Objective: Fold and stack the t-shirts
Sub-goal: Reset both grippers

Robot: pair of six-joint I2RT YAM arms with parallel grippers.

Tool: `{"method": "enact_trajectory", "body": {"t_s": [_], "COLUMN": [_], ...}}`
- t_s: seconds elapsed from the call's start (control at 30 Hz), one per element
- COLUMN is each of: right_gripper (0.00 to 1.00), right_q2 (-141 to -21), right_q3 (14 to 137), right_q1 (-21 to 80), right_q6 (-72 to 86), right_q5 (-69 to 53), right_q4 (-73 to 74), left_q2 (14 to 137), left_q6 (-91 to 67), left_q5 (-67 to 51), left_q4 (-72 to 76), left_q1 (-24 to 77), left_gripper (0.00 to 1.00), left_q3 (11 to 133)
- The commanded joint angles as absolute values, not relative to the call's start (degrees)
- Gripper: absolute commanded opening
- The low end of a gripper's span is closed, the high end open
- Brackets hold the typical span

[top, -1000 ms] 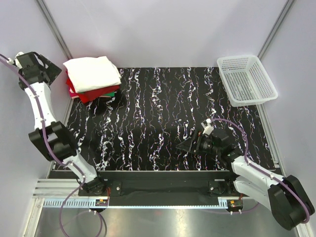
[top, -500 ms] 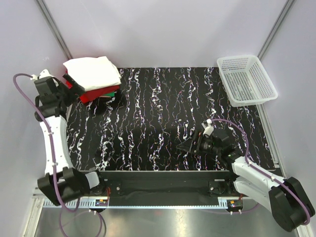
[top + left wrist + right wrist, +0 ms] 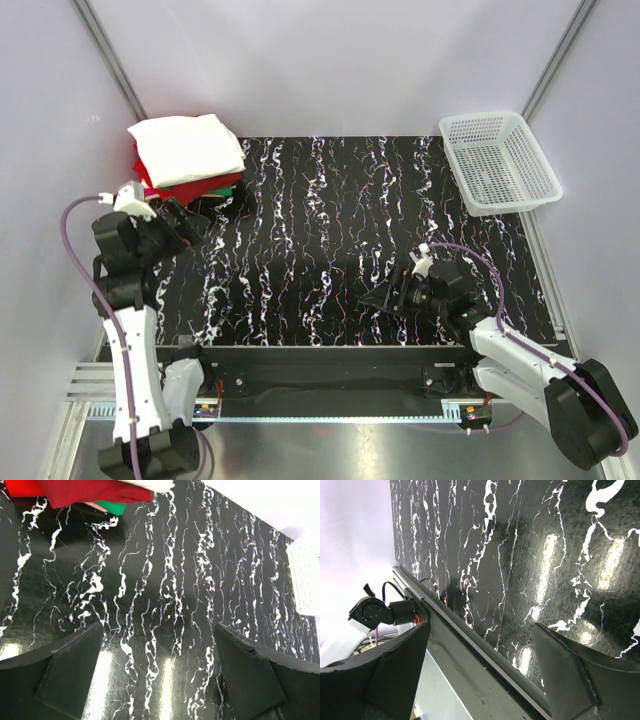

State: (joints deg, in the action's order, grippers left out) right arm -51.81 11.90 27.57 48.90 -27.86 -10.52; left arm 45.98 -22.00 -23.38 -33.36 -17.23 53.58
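Observation:
A stack of folded t-shirts sits at the table's far left corner: a white one (image 3: pixel 187 147) on top, red ones (image 3: pixel 190 190) under it and a green edge (image 3: pixel 228 186) at the bottom. The left wrist view shows the dark red fold (image 3: pixel 95 492), a bright red one (image 3: pixel 22 487) and a green strip (image 3: pixel 112 507) at its top edge. My left gripper (image 3: pixel 190 222) is open and empty, just in front of the stack, over the mat. My right gripper (image 3: pixel 385 297) is open and empty, low over the mat's near right part.
A white mesh basket (image 3: pixel 498 161) stands at the far right corner, and its edge shows in the left wrist view (image 3: pixel 306 575). The black marbled mat (image 3: pixel 330 230) covers the table. Its near edge and metal rail (image 3: pixel 470 645) run under my right gripper.
My left arm has swung down from beside the stack toward the near right, its gripper now over the mat in front of the shirts. The right arm has hardly moved.

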Motion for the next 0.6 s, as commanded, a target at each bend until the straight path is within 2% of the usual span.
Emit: {"method": "enact_trajectory", "body": {"t_s": [0.0, 0.1, 0.17, 0.33, 0.47, 0.57], "right_gripper": [0.91, 0.91, 0.91, 0.91, 0.94, 0.95], "right_q2": [-51.2, -51.2, -51.6, -51.2, -48.3, -47.5], "right_q3": [12.8, 12.8, 13.0, 13.2, 12.3, 12.3], "right_q1": [27.0, 27.0, 27.0, 27.1, 27.0, 27.1], "right_q6": [48.9, 48.9, 48.9, 48.7, 48.8, 48.9], "right_q5": [-26.5, -26.4, -26.5, -26.7, -26.3, -26.0], "right_q4": [-10.7, -10.6, -10.5, -10.3, -9.8, -9.4], "left_q2": [40.5, 39.4, 39.4, 35.7, 31.9, 32.6], "left_q6": [-20.0, -21.4, -20.1, -16.4, -13.7, -11.4], "left_q5": [-23.1, -8.5, -6.1, -8.1, -8.0, -7.8], "left_q4": [-30.6, -31.2, -28.3, -17.9, -2.2, 4.6], "left_q1": [-17.1, -17.1, -17.1, -17.1, -17.1, -17.1], "left_gripper": [0.99, 0.99, 0.99, 0.98, 0.98, 0.97], "left_q3": [51.7, 50.2, 47.5, 36.3, 24.6, 21.0]}}
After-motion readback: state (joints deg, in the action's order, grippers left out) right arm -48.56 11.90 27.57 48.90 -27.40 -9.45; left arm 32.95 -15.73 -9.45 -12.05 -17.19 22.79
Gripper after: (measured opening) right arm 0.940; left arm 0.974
